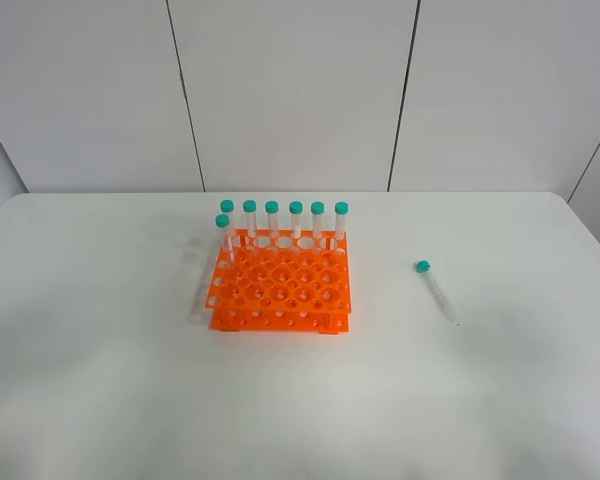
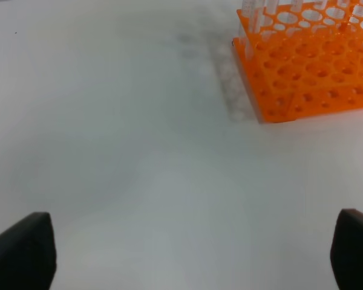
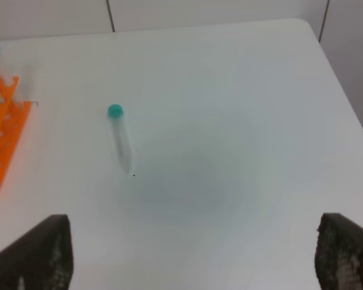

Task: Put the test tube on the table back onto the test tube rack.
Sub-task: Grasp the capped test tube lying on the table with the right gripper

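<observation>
The test tube (image 1: 436,292) lies flat on the white table (image 1: 110,330), to the right of the orange test tube rack (image 1: 280,285), teal cap pointing away, tip toward the front. The rack holds several upright teal-capped tubes along its back row and left side. No arm shows in the exterior high view. My left gripper (image 2: 187,266) is open and empty above bare table, with the rack (image 2: 308,66) ahead of it. My right gripper (image 3: 190,260) is open and empty, with the lying tube (image 3: 119,138) ahead and apart from it, and the rack's edge (image 3: 0,139) to one side.
The table's rounded far right corner (image 3: 305,24) and right edge lie beyond the tube. A panelled white wall (image 1: 290,90) stands behind the table.
</observation>
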You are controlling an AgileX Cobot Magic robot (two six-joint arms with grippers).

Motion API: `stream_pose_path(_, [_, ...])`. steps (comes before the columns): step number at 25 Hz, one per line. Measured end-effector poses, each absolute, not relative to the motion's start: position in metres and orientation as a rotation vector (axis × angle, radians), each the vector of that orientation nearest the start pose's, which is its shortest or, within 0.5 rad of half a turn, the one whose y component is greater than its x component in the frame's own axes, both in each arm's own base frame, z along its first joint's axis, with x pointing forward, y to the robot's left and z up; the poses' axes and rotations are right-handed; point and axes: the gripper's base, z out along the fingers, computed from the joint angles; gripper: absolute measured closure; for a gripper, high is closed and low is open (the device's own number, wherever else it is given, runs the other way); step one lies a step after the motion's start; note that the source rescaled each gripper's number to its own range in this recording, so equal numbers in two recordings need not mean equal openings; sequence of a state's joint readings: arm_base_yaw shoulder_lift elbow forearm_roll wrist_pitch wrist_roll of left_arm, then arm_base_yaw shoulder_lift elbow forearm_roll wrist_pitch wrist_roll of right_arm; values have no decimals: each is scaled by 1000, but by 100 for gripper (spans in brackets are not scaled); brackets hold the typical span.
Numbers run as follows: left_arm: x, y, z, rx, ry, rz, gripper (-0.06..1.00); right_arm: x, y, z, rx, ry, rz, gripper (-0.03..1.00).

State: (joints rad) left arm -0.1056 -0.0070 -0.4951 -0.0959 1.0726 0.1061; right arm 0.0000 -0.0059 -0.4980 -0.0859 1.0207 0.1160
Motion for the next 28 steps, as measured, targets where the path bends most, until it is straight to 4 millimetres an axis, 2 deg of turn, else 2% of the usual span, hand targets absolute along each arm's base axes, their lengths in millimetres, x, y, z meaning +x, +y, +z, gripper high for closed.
stream_pose_path(21, [-7,-7,275,222,2040,-115,-5,-4,-3,280,117,1997,28,-3])
stream_pose_path(28, [-7,-7,275,222,2040,-115,-5,-5,1,288,93,1972,79,-3])
